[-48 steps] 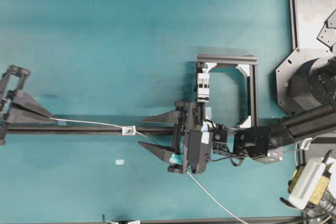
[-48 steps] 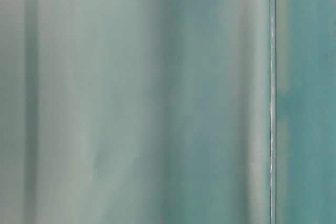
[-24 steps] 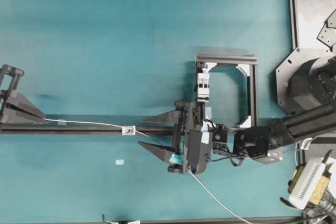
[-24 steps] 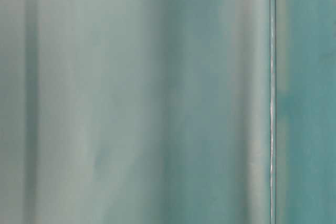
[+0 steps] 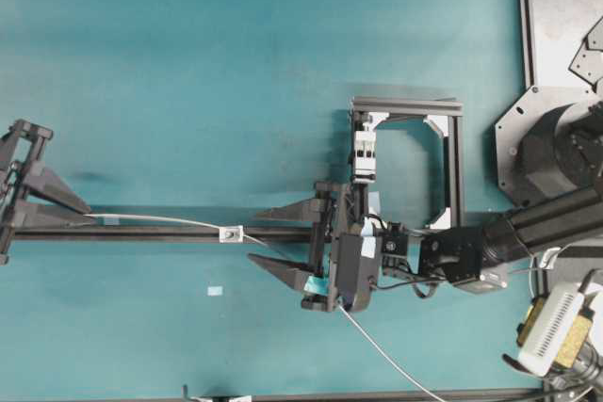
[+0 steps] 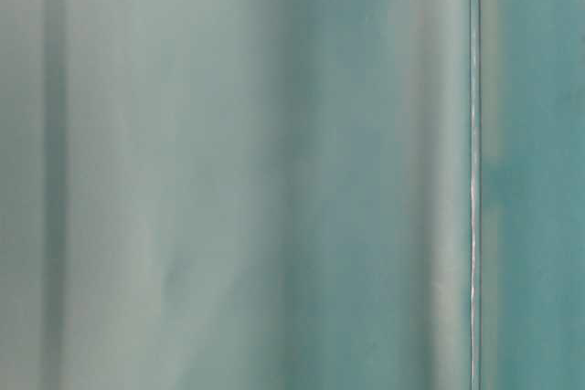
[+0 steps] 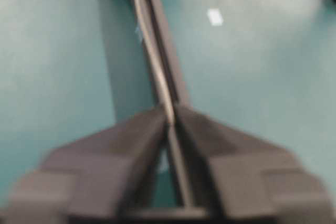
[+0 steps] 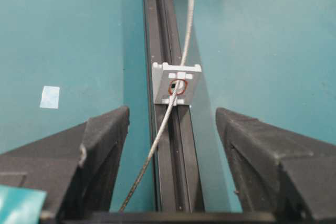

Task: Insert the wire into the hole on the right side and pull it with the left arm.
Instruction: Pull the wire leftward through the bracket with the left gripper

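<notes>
The thin pale wire (image 5: 160,221) runs along the black rail (image 5: 170,233) and passes through the hole, a small silver-white fitting (image 5: 230,233) with a dark centre. The left arm's gripper (image 5: 90,217) is at the far left of the rail, its pointed fingers shut on the wire's end. The blurred left wrist view shows the gripper (image 7: 169,120) with its tips meeting on the wire (image 7: 152,61). My right gripper (image 5: 254,237) stands open just right of the fitting (image 8: 177,83), straddling the rail without touching the wire (image 8: 163,124), which trails away under it.
A metal frame (image 5: 452,167) holding a white block with black bands (image 5: 365,152) stands behind the right arm. A white tape scrap (image 5: 215,291) lies on the teal table. A beige box (image 5: 551,331) sits at the bottom right.
The left gripper shifted left along the rail with the wire, then came back slightly right. The right arm and the fitting have stayed put.
</notes>
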Tool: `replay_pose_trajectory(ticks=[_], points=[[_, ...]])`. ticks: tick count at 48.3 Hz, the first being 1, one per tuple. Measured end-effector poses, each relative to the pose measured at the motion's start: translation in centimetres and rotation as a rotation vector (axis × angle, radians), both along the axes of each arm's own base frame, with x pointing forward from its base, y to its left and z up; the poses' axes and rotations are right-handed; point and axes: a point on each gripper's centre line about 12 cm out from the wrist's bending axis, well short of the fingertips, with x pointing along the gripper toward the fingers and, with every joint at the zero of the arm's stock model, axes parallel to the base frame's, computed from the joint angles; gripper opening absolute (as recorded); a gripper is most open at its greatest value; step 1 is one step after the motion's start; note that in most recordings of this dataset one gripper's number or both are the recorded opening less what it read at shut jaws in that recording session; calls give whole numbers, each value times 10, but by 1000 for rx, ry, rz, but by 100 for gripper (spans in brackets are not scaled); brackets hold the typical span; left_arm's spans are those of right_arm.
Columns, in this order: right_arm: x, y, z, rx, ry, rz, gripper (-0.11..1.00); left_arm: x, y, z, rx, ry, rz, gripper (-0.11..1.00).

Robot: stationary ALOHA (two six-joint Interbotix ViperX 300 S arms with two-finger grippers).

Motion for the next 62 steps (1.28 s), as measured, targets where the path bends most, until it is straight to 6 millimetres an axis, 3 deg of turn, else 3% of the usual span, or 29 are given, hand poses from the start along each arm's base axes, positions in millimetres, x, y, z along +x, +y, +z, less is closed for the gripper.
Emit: replay_pose_trajectory(ticks=[6,15,37,62], points=[[0,0,-1,-1,1,0,76,0,0,0,-36,10,17,24],[0,0,0,0,1,0,76,0,1,0,-44,14,22,75],[0,0,0,2,3,0,76,3,9,0,-38,10,53,74],[-10,-15,21,21,-29,-22,76,12,22,7,1,-30,92,74]])
